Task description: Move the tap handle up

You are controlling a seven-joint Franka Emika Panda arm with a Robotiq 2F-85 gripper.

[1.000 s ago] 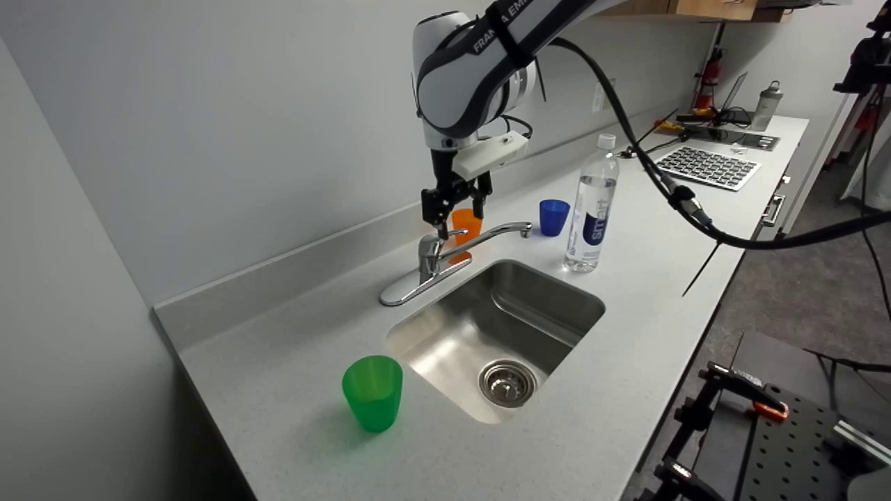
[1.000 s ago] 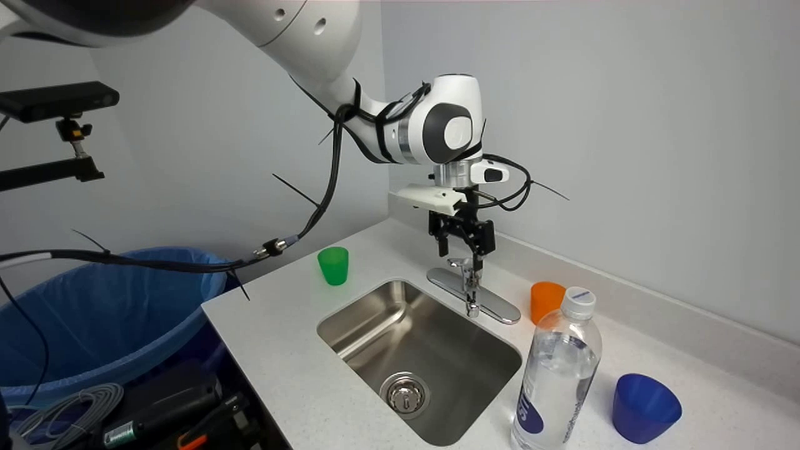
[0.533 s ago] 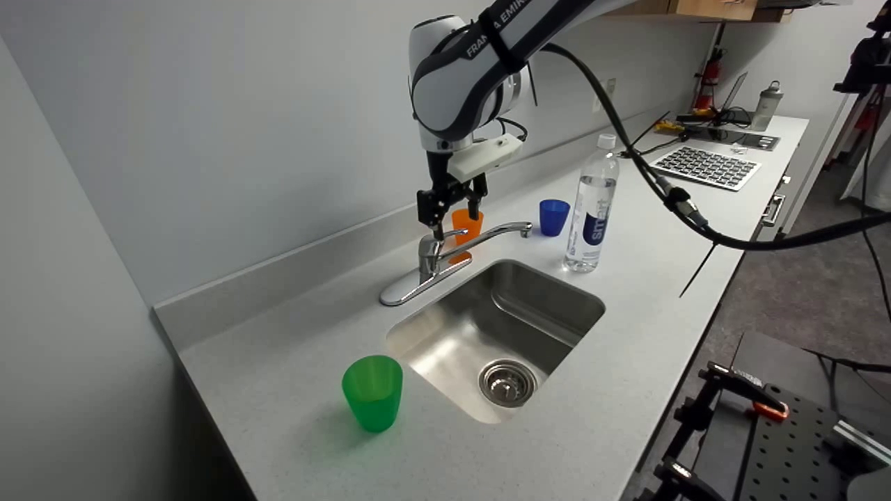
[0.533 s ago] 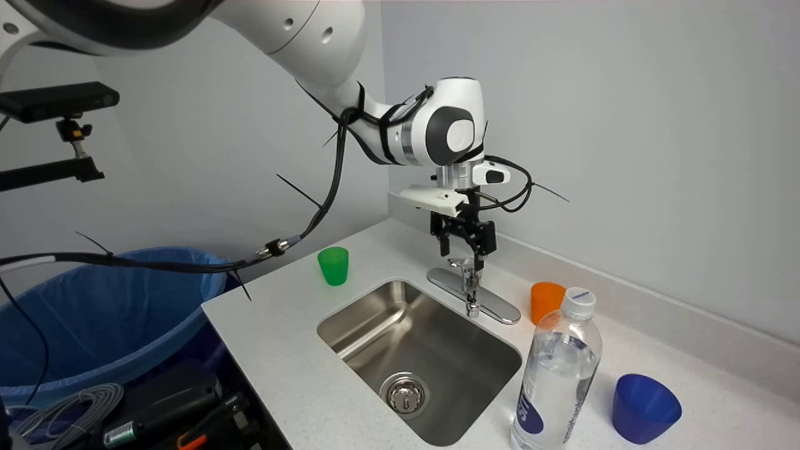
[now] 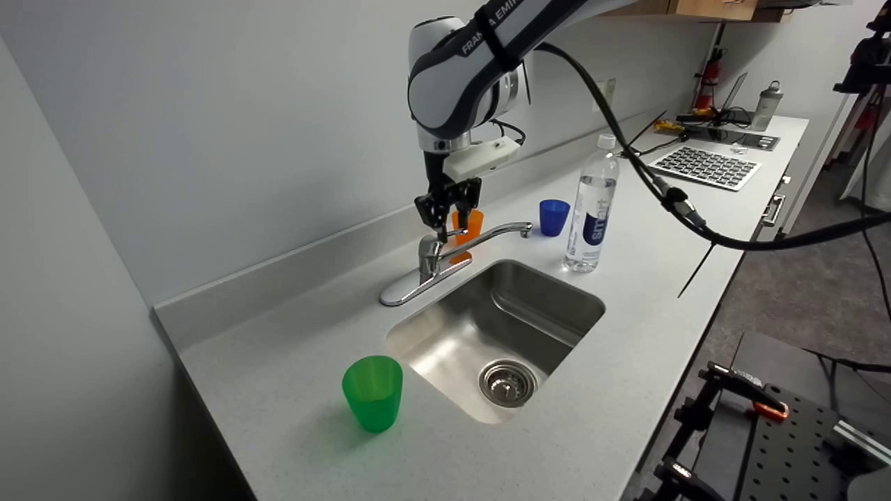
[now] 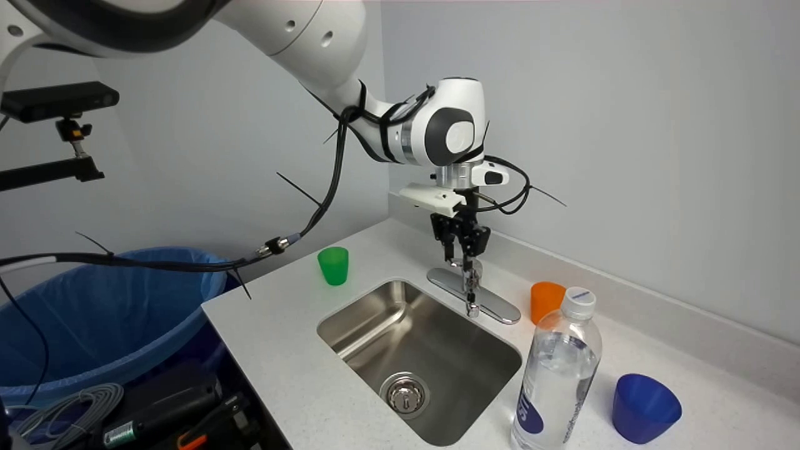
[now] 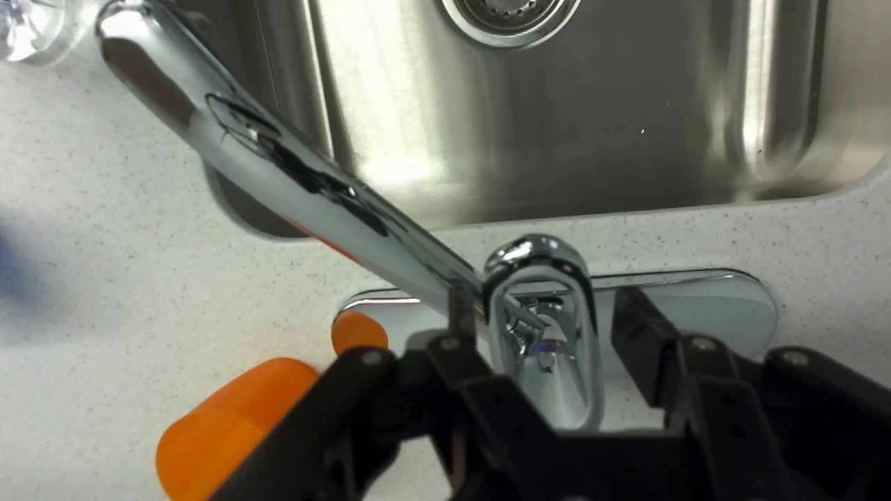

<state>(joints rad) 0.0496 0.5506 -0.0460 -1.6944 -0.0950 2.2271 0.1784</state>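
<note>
The tap handle (image 7: 536,254) is a shiny chrome loop lever on top of the small faucet body (image 5: 428,257). In an exterior view the handle (image 5: 456,232) points out over the base of the longer chrome spout (image 5: 498,231). My gripper (image 7: 545,309) is partly open, with one black finger on each side of the handle. In the wrist view a gap shows between the handle and the right finger. The left finger is close to the handle; I cannot tell if it touches. In an exterior view the gripper (image 6: 459,261) points down and partly hides the handle.
An orange cup (image 6: 547,300) stands beside the faucet base. A clear bottle (image 5: 592,216) and a blue cup (image 5: 554,217) stand farther along the counter. A green cup (image 5: 373,393) stands at the opposite end. The steel sink (image 6: 425,337) lies in front of the faucet.
My gripper first shifted slightly, to the left in an exterior view. In the last half second its fingers have drawn closer together around the handle. The handle and cups look unmoved.
</note>
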